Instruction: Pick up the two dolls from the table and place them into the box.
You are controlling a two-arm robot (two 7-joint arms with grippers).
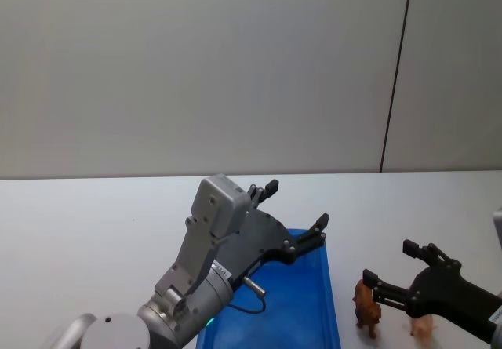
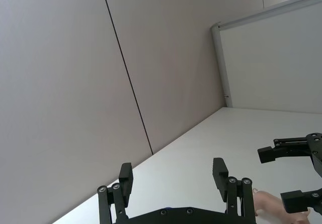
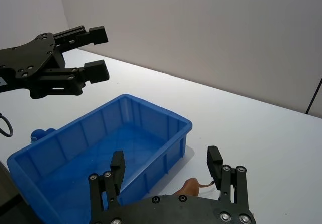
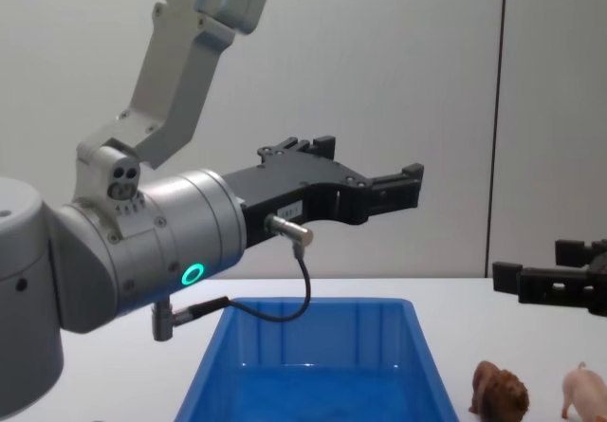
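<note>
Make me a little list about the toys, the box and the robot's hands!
box: blue, on the table, no doll seen inside
brown doll: standing on the table, right of the box
pink doll: standing beside the brown one, farther right
left hand: open, empty, raised above the box
right hand: open, empty, above the dolls
</note>
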